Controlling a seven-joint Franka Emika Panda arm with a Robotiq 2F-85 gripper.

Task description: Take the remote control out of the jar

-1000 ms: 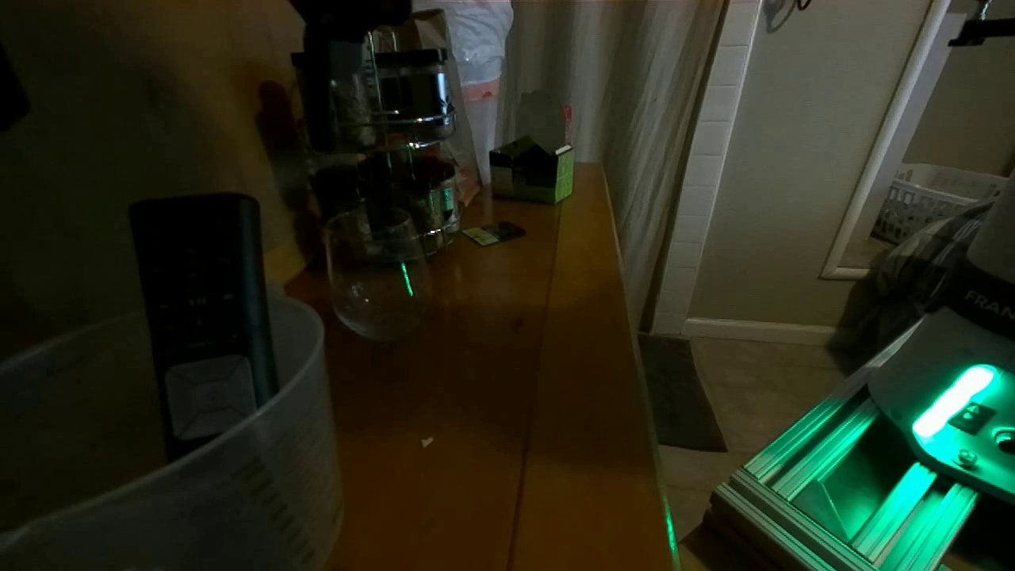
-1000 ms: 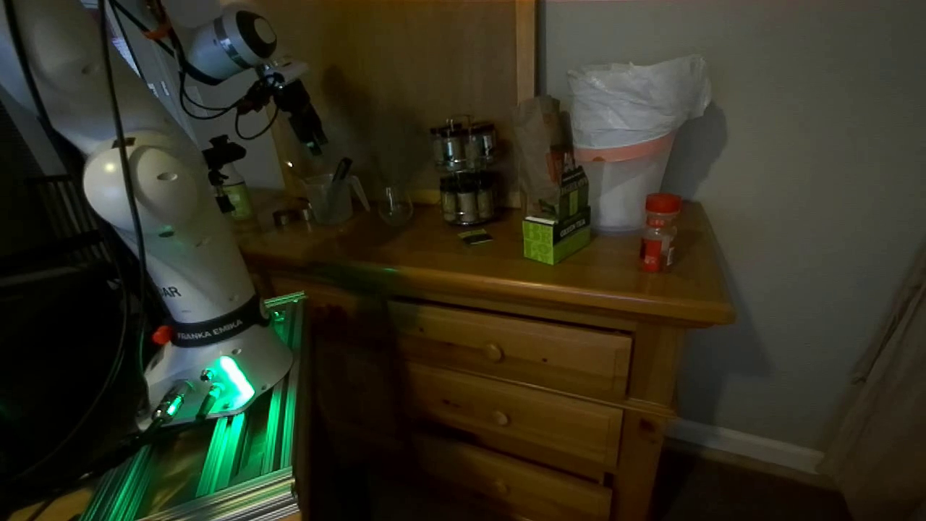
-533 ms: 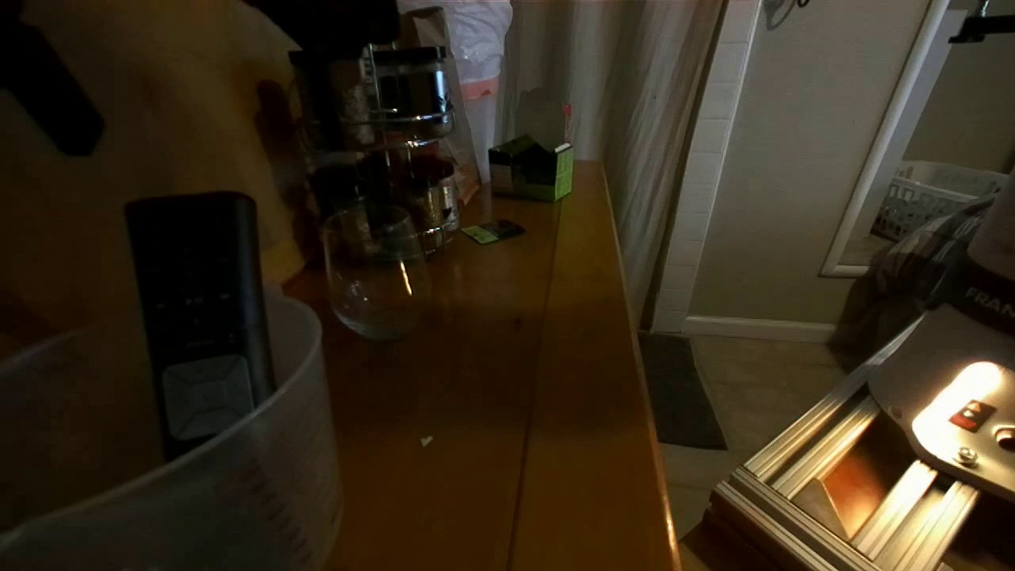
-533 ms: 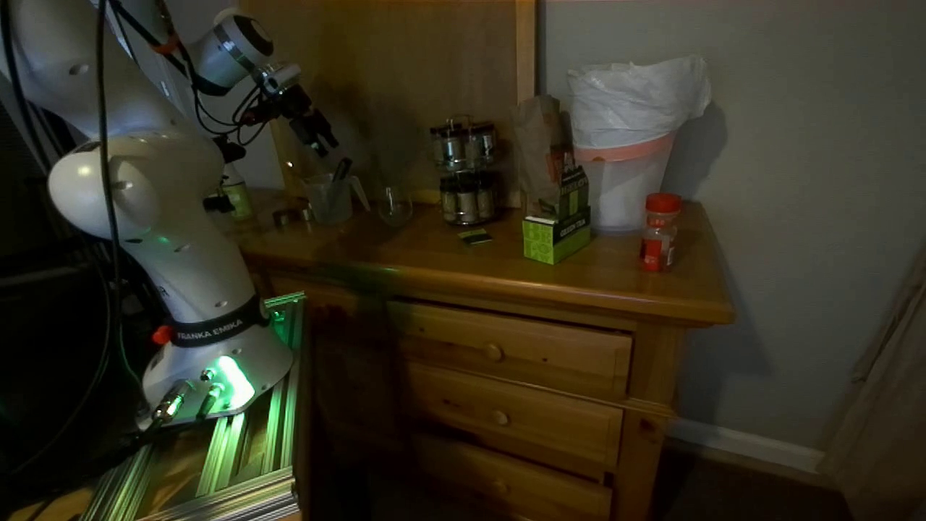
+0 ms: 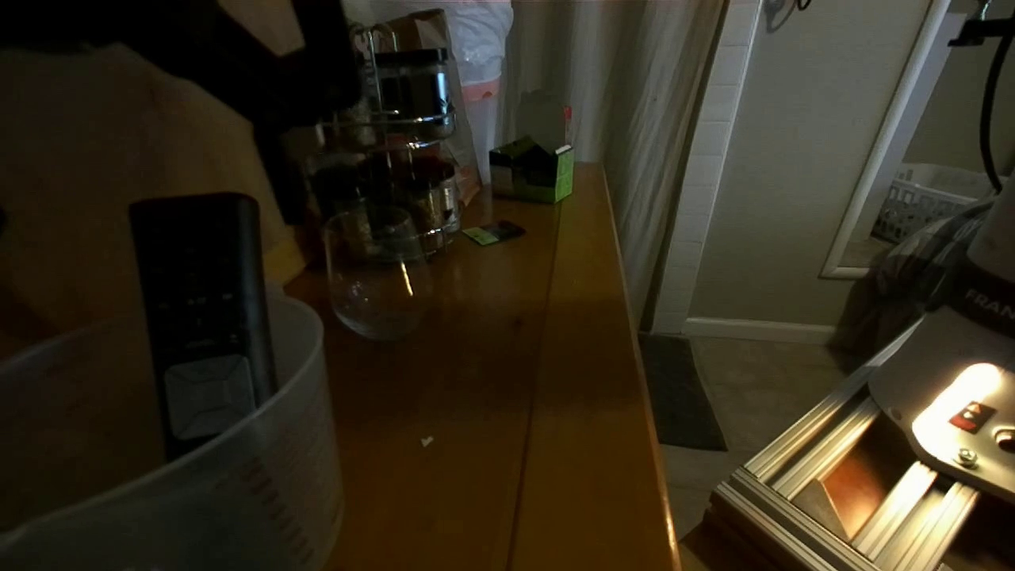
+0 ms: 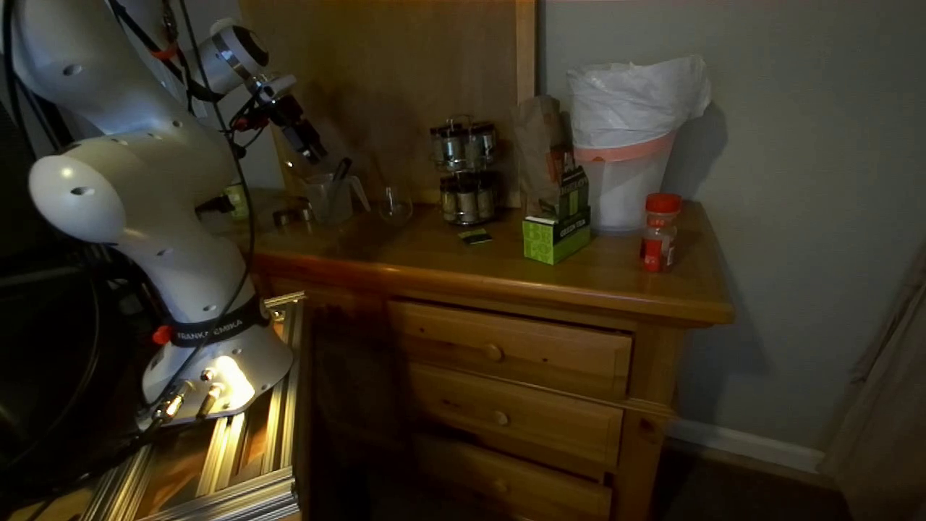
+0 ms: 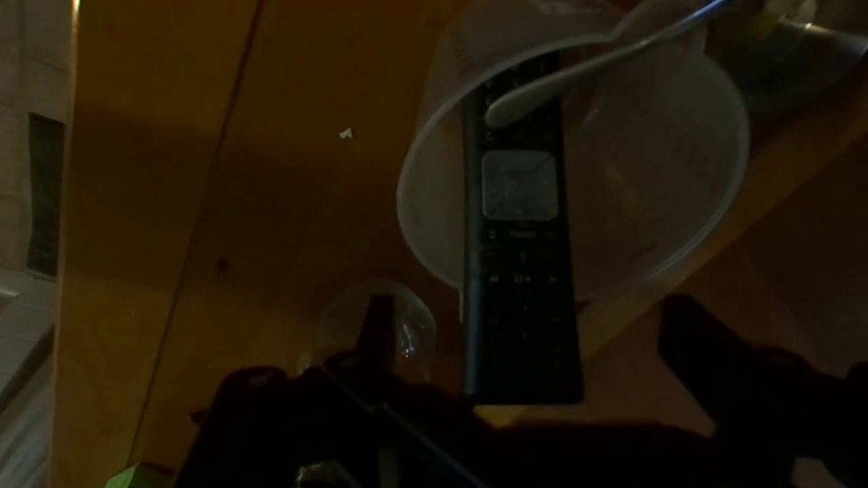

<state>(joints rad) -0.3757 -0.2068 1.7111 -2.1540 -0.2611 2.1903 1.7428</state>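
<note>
In the wrist view the gripper (image 7: 530, 305) comes nearest, its jaws spread wide and pinching nothing. There, one finger shows on each side of the free end of the remote (image 7: 523, 285); yet in an exterior view a gap parts the fingertips from it, so no contact is made.

The remote leans in the jar (image 7: 644, 190): its lower part is inside, while its upper end juts past the rim, buttons in plain sight of the wrist view. A pale rod (image 7: 522, 103), perhaps a utensil's handle, crosses in front of its lower part; whether the two touch cannot be told.

Judging from this, the gripper is lined up near its target, but the taking-out is not yet begun. Left to do: bring the fingers around the free end, squeeze, draw the remote out along its lean until it clears the rim, and probably lay it down. The jar may tip if the remote drags on it.

Beyond, the glass (image 5: 379, 305) stands near the jar on the dresser (image 6: 615, 286). Farther along come two tiers of small jars (image 6: 468, 205), then the tea box (image 6: 555, 239) and the bucket (image 6: 622, 189).
</note>
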